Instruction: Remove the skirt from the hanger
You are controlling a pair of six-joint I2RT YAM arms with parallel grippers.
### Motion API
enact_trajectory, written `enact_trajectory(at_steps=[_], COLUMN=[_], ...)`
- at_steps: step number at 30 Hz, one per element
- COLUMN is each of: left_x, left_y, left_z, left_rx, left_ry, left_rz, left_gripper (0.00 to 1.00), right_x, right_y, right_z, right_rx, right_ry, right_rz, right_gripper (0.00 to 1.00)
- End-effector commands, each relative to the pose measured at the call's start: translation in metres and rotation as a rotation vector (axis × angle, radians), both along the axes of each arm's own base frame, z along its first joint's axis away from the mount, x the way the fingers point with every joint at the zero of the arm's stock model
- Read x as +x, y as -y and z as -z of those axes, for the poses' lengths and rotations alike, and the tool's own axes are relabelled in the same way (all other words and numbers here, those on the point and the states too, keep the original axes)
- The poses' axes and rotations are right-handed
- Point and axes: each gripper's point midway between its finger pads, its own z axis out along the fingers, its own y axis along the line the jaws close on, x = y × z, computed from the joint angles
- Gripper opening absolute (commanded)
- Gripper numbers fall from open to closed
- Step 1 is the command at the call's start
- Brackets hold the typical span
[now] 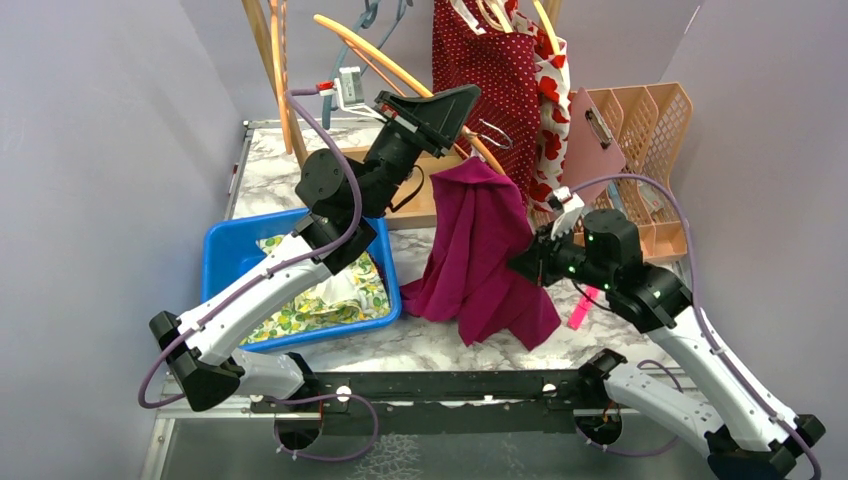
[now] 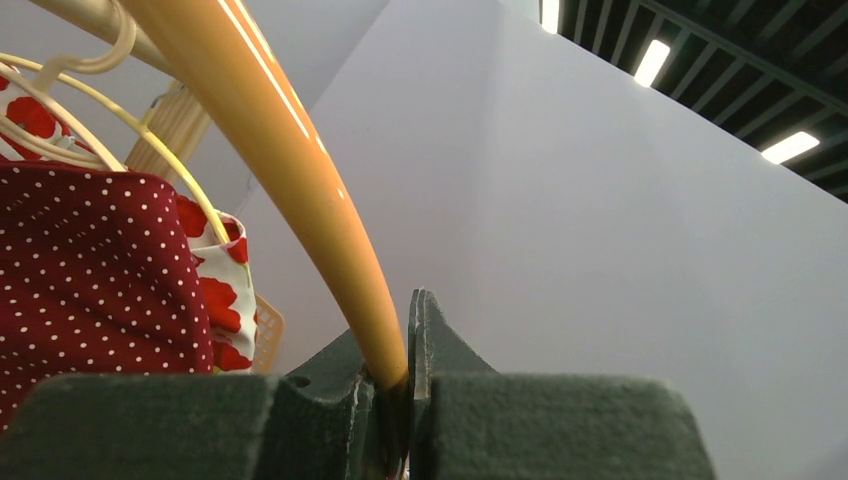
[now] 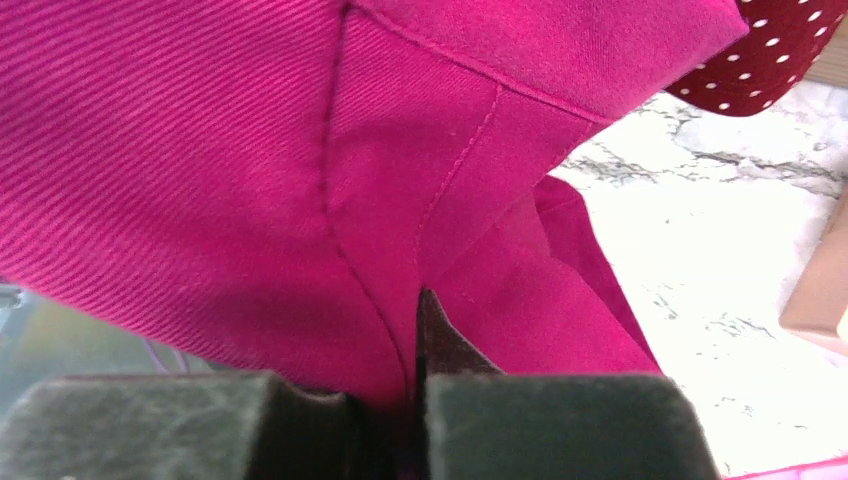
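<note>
The magenta skirt (image 1: 480, 250) hangs draped over the lower end of an orange hanger (image 1: 365, 45), and its hem lies on the marble table. My left gripper (image 1: 462, 103) is raised above the skirt's top. It is shut on the hanger's orange bar (image 2: 300, 170), which runs down between the jaws of the left gripper (image 2: 398, 385). My right gripper (image 1: 527, 263) is at the skirt's right edge. In the right wrist view the skirt (image 3: 200, 150) fills the frame, and a fold of it is pinched in the shut right gripper (image 3: 412, 385).
A blue bin (image 1: 222, 250) with floral cloth sits at the left. Behind the skirt hang a red polka-dot garment (image 1: 485, 60) and a poppy-print one (image 1: 550, 90). A pink clipboard (image 1: 590, 140) and a peach basket (image 1: 650, 130) stand at the back right, and wooden rack posts (image 1: 285, 80) at the back left.
</note>
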Motion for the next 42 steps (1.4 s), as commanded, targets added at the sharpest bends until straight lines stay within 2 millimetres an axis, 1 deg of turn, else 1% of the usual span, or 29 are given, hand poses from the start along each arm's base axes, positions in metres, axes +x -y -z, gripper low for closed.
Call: enact_trajectory(at_steps=[1, 3, 5, 6, 7, 8, 9, 10, 11, 13, 15, 16, 17, 18, 19, 20, 21, 23, 24, 25, 28, 29, 31, 33, 36, 38, 39, 41, 42], left_x=[-0.032, -0.031, -0.032, -0.032, -0.032, -0.033, -0.033, -0.034, -0.034, -0.034, -0.034, -0.034, -0.033, -0.032, -0.03, -0.028, -0.026, -0.023, -0.022, -0.02, -0.018, -0.017, -0.015, -0.01, -0.003, 0.001, 0.002, 0.002, 0.001], left_y=[-0.054, -0.053, -0.054, -0.056, -0.058, -0.059, -0.061, -0.062, -0.063, -0.064, -0.063, -0.062, -0.062, -0.062, -0.061, -0.061, -0.061, -0.061, -0.061, -0.061, -0.061, -0.061, -0.063, -0.065, -0.067, -0.063, -0.061, -0.059, -0.058], left_z=[-0.071, -0.072, -0.073, -0.074, -0.074, -0.075, -0.077, -0.077, -0.078, -0.079, -0.082, -0.083, -0.083, -0.083, -0.082, -0.082, -0.081, -0.081, -0.081, -0.081, -0.082, -0.082, -0.082, -0.078, -0.075, -0.074, -0.074, -0.075, -0.075], left_rx=[-0.227, -0.24, -0.246, -0.251, -0.257, -0.263, -0.265, -0.267, -0.27, -0.274, -0.266, -0.262, -0.261, -0.261, -0.259, -0.26, -0.26, -0.263, -0.265, -0.27, -0.29, -0.298, -0.339, -0.409, -0.484, -0.501, -0.516, -0.531, -0.538], left_ry=[0.141, 0.131, 0.131, 0.13, 0.125, 0.124, 0.127, 0.129, 0.13, 0.129, 0.144, 0.15, 0.152, 0.152, 0.148, 0.146, 0.143, 0.139, 0.137, 0.134, 0.13, 0.128, 0.115, 0.097, 0.089, 0.072, 0.067, 0.064, 0.061], left_rz=[-0.019, -0.004, -0.001, -0.002, -0.004, -0.004, -0.006, -0.007, -0.007, -0.005, -0.004, -0.004, -0.004, -0.004, -0.006, -0.006, -0.007, -0.01, -0.011, -0.008, 0.001, 0.004, 0.022, 0.056, 0.101, 0.122, 0.14, 0.165, 0.178], left_gripper=[0.0, 0.0, 0.0, 0.0, 0.0, 0.0, 0.0, 0.0, 0.0, 0.0, 0.0, 0.0, 0.0, 0.0, 0.0, 0.0, 0.0, 0.0, 0.0, 0.0, 0.0, 0.0, 0.0, 0.0, 0.0, 0.0, 0.0, 0.0, 0.0], right_x=[0.011, 0.013, 0.015, 0.017, 0.019, 0.021, 0.023, 0.025, 0.026, 0.029, 0.029, 0.027, 0.025, 0.021, 0.018, 0.015, 0.012, 0.006, 0.003, 0.001, -0.005, -0.011, -0.032, -0.043, -0.048, -0.044, -0.038, -0.026, -0.023], right_y=[0.014, 0.015, 0.013, 0.013, 0.011, 0.008, 0.006, 0.005, 0.003, 0.0, 0.003, 0.006, 0.007, 0.009, 0.009, 0.01, 0.01, 0.006, 0.002, -0.002, -0.017, -0.028, -0.051, -0.063, -0.07, -0.07, -0.069, -0.072, -0.076], right_z=[0.021, 0.029, 0.035, 0.036, 0.037, 0.038, 0.042, 0.045, 0.048, 0.052, 0.054, 0.054, 0.055, 0.055, 0.054, 0.053, 0.052, 0.054, 0.054, 0.055, 0.047, 0.043, 0.029, 0.025, 0.033, 0.039, 0.045, 0.067, 0.078], right_rx=[-0.087, -0.094, -0.088, -0.09, -0.09, -0.091, -0.093, -0.091, -0.091, -0.085, -0.095, -0.097, -0.101, -0.102, -0.1, -0.094, -0.084, -0.058, -0.041, -0.027, 0.029, 0.059, 0.153, 0.21, 0.164, 0.137, 0.126, 0.093, 0.067], right_ry=[-0.015, -0.02, -0.024, -0.032, -0.037, -0.04, -0.048, -0.05, -0.052, -0.049, -0.069, -0.076, -0.084, -0.094, -0.1, -0.11, -0.116, -0.126, -0.125, -0.121, -0.084, -0.072, -0.065, -0.061, 0.015, 0.036, 0.025, -0.062, -0.116], right_rz=[0.08, 0.087, 0.091, 0.104, 0.103, 0.096, 0.091, 0.093, 0.087, 0.08, 0.106, 0.118, 0.122, 0.119, 0.114, 0.114, 0.112, 0.086, 0.063, 0.037, -0.071, -0.152, -0.359, -0.446, -0.463, -0.425, -0.389, -0.319, -0.322], right_gripper=[0.16, 0.15, 0.32, 0.31, 0.24, 0.21, 0.21, 0.26, 0.27, 0.22, 0.22, 0.28, 0.41, 0.47, 0.47, 0.45, 0.38, 0.17, 0.05, 0.01, 0.01, 0.01, 0.01, 0.01, 0.01, 0.01, 0.01, 0.01, 0.01])
